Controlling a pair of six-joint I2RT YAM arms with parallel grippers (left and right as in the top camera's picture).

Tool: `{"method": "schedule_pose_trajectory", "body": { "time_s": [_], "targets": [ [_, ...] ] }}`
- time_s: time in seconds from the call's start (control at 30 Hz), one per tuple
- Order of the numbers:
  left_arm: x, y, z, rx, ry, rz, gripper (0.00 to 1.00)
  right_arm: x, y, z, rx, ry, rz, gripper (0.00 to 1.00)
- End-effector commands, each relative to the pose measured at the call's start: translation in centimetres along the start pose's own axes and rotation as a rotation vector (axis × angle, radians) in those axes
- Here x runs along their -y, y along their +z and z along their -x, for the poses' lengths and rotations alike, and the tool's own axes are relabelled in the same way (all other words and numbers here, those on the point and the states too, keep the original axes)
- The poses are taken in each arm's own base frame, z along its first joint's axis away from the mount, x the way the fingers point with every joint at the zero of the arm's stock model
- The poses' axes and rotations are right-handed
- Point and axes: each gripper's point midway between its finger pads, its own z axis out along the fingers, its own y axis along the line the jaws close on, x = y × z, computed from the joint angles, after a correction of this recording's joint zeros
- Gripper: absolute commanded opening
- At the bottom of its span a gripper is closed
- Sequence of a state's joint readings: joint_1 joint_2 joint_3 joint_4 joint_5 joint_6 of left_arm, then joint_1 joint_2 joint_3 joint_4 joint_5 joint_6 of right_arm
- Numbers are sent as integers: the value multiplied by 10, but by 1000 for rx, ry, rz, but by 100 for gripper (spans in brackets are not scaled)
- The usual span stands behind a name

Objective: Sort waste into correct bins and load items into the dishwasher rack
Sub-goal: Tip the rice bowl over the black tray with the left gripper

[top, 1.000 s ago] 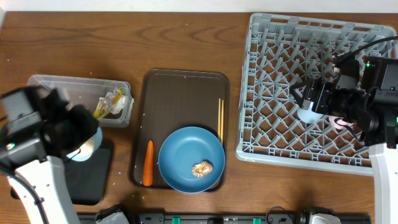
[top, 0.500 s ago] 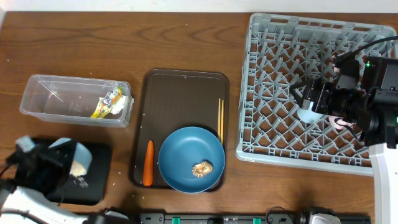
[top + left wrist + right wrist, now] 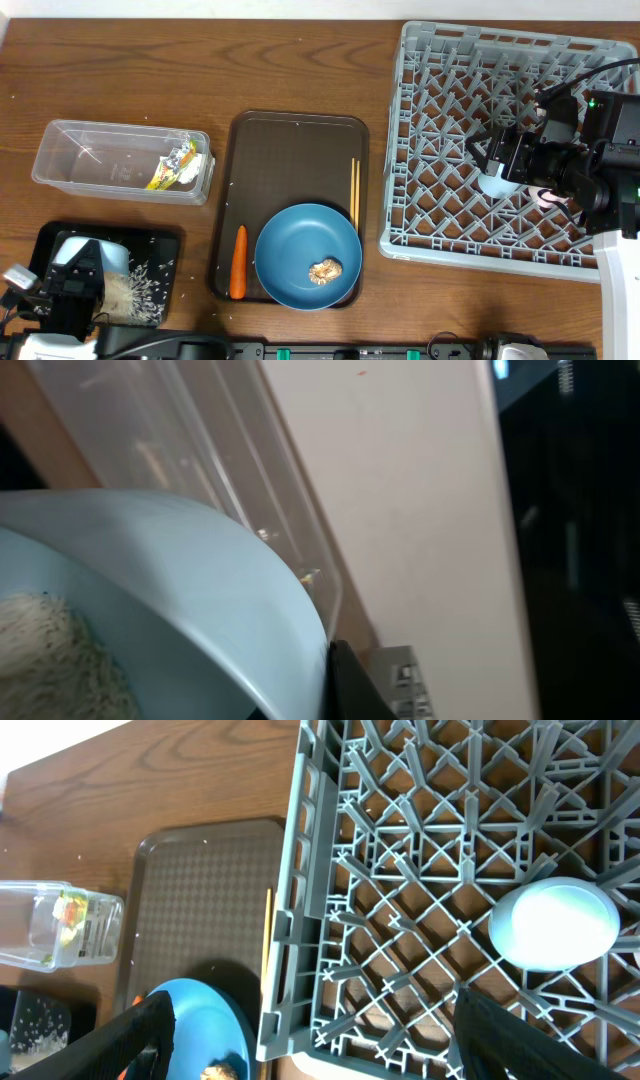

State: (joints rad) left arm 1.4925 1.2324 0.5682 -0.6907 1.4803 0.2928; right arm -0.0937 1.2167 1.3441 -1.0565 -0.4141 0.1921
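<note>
My left gripper [image 3: 68, 287] is shut on the rim of the light blue bowl [image 3: 97, 255] and holds it tipped over the black tray [image 3: 165, 240]. White rice [image 3: 138, 286] lies scattered on that tray. In the left wrist view the bowl [image 3: 150, 590] fills the lower left of the frame, with rice [image 3: 50, 660] still inside and one black finger [image 3: 345, 685] at its rim. My right gripper [image 3: 496, 155] hangs open and empty over the grey rack [image 3: 450, 60], beside the small blue cup [image 3: 495, 183] that stands upside down in it [image 3: 553, 923]. The pink cup [image 3: 548, 198] is partly hidden by the arm.
The clear tub [image 3: 100, 160] holds a yellow-green wrapper [image 3: 172, 168] and white paper [image 3: 200, 165]. The dark brown serving tray [image 3: 290, 150] carries the carrot [image 3: 238, 262], the blue plate [image 3: 300, 250] with a brown lump [image 3: 326, 269], and the chopsticks [image 3: 353, 192].
My left arm has carried the bowl from beside the tub down to the black tray and tipped it. Rice now lies on the tray. The right arm has not moved.
</note>
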Motion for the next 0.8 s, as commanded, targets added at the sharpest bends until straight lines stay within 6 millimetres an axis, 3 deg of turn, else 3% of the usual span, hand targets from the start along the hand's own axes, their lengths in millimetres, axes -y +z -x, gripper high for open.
{"method": "schedule_pose_trajectory", "body": {
  "time_s": [0.0, 0.3, 0.4, 0.5, 0.57, 0.63, 0.7, 0.77],
  "targets": [
    [8, -1, 5, 26, -1, -86, 6, -4, 2, -5, -17, -25, 8, 82],
    [5, -1, 1, 23, -41, -88, 6, -3, 2, -6, -21, -23, 7, 82],
    [5, -1, 2, 27, 43, -86, 6, -3, 2, -6, -23, -22, 6, 82],
    [8, -1, -5, 17, -73, -88, 6, -4, 2, -5, -20, -24, 7, 82],
    [8, -1, -6, 20, 34, -86, 6, -4, 2, -5, -20, -19, 7, 82],
    [8, -1, -7, 17, -74, -91, 6, -4, 2, -5, -19, -20, 7, 82],
    [7, 0, -8, 13, -11, -84, 6, -3, 2, -5, -21, -20, 7, 82],
    [7, -1, -8, 12, -82, -82, 6, -4, 2, -5, -19, -20, 7, 82]
  ]
}}
